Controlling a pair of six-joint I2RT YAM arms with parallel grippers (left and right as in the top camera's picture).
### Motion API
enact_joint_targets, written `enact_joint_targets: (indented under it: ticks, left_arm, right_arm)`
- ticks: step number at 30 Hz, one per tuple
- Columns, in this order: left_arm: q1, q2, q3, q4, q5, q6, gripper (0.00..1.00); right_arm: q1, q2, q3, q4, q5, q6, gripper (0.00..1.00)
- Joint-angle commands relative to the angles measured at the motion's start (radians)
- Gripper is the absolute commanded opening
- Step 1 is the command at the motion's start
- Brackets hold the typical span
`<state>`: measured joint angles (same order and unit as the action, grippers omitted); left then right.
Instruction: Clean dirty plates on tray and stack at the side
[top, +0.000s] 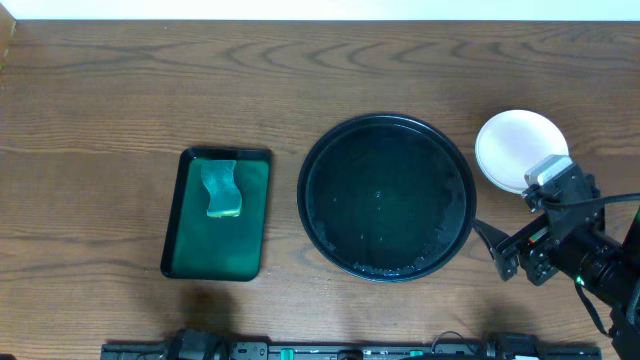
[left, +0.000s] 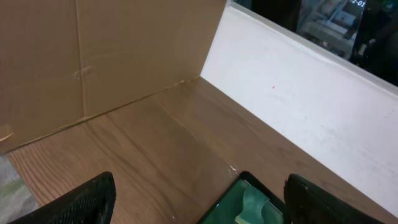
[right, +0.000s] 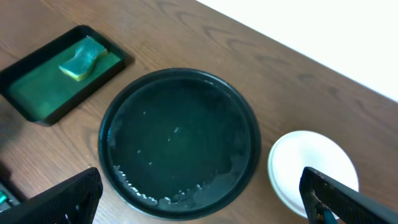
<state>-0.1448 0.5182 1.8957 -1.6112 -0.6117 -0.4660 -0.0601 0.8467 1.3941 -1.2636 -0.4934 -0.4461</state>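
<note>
Just right of the tray (top: 310, 190), the plates (top: 517, 148) are sitting stacked, looking clean and white; the tray is glistening wet. Left gripper (left: 200, 182) and right gripper (right: 200, 177) are both gaping wide, holding nothing.

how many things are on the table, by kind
black round tray: 1
green rectangular tray: 1
sponge: 1
white plate: 1 showing, any under it hidden
total: 4
</note>
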Motion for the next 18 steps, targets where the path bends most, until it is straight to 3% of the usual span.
enact_joint_targets:
  ticks: [1,8,18]
  left_arm:
    - [0.004,-0.007,0.005,-0.078,-0.001,0.021,0.87]
    - [0.004,-0.007,0.005,-0.078,-0.001,0.021,0.87]
    - [0.004,-0.007,0.005,-0.078,-0.001,0.021,0.87]
  right_arm:
    - [0.01,0.0,0.006,-0.012,-0.017,0.097,0.99]
    - [0.01,0.0,0.006,-0.016,-0.016,0.21,0.99]
    - [0.01,0.0,0.006,-0.008,0.034,0.203,0.99]
